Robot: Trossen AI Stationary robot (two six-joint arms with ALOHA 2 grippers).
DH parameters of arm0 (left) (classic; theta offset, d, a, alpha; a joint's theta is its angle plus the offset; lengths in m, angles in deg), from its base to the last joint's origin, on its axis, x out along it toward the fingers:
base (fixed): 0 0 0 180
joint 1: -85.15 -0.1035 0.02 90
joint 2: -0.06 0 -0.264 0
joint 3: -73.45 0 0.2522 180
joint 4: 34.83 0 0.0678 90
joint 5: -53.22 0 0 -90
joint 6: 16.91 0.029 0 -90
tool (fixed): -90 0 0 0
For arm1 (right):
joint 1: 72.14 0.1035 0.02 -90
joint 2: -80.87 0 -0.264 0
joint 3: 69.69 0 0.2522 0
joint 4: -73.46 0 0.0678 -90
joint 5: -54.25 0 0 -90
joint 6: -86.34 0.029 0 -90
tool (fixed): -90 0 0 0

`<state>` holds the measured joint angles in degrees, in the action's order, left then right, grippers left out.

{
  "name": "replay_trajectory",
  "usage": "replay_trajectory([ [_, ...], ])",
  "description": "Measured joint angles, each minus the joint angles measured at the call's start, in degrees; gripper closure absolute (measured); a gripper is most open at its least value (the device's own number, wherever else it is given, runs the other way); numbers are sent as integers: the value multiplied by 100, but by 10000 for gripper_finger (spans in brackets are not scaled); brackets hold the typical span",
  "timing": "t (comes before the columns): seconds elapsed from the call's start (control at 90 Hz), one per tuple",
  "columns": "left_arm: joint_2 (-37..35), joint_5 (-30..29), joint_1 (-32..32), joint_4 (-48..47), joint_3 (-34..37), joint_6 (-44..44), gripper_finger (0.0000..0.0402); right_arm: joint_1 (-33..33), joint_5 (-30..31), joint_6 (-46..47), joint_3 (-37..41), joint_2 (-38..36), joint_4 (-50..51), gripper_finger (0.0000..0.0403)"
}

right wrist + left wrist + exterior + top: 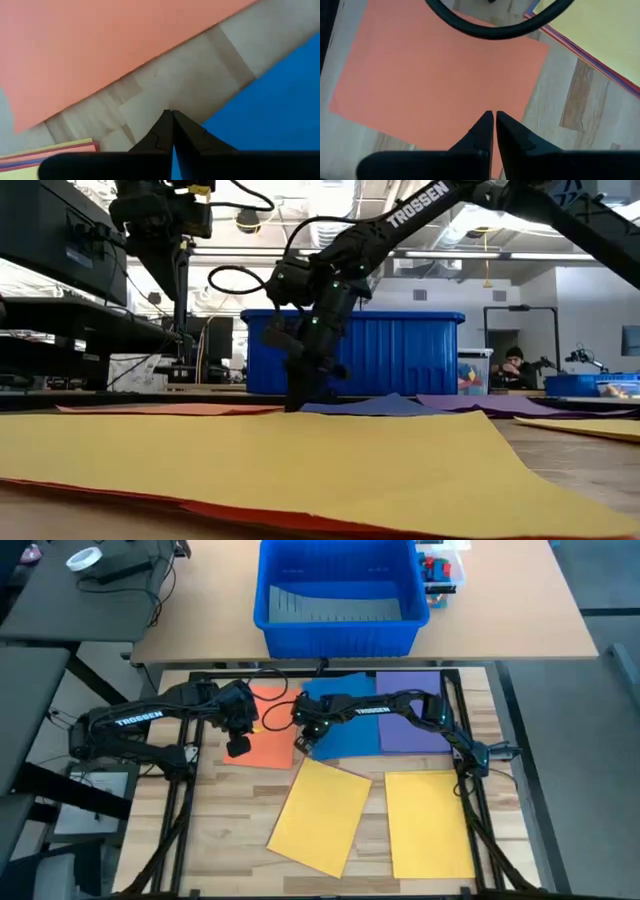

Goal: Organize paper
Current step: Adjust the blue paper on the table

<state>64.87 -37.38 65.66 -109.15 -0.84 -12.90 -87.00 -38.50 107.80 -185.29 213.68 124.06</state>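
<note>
Coloured sheets of paper lie flat on the wooden table: an orange sheet (pixel 268 738), a blue sheet (pixel 345 730), a purple sheet (pixel 415 715) and two yellow sheets (pixel 320 815) (pixel 430 825). The tilted yellow sheet lies on red and purple sheets, whose edges (pixel 580 50) peek out. My left gripper (pixel 494 116) is shut and held above the orange sheet's near edge. My right gripper (pixel 171 114) is shut, its tips down at the table by the blue sheet's left edge (pixel 300 402). My right gripper points down from above with its shut tips at the blue sheet's left edge (pixel 210 125), beside bare wood. I cannot tell whether the tips touch the sheet or only the table. The sheet lies on the table.
A big blue bin (pixel 340 590) stands on the far table, with a small box of bits (pixel 440 570) beside it. A black cable (pixel 495 27) hangs between the arms. A person (pixel 515 365) sits far back in the room. Bare wood shows between the orange and blue sheets.
</note>
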Motion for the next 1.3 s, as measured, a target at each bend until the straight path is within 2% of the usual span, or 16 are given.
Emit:
replay_trajectory([
  [0.233,-2,-9,0,2,0,-61,396,42,116,551,0,0,102,403],
  [0.344,-2,-9,0,2,0,-65,396,27,157,1113,8,-34,156,403],
  [0.556,-2,-9,0,7,0,13,396,51,156,1150,-148,-57,36,403],
  [0.678,-2,-11,0,12,0,66,396,27,162,977,-466,-57,-40,403],
  [0.867,-2,-9,0,9,0,124,396,-26,203,201,-979,-63,189,403],
  [1.067,-2,-11,0,96,0,168,396,-418,293,339,-1010,-48,432,403],
  [1.189,-2,-11,0,131,0,129,396,-609,78,341,-1012,3,482,403],
  [1.3,-2,-11,0,131,0,126,396,-585,-19,-146,-1012,75,468,403],
])
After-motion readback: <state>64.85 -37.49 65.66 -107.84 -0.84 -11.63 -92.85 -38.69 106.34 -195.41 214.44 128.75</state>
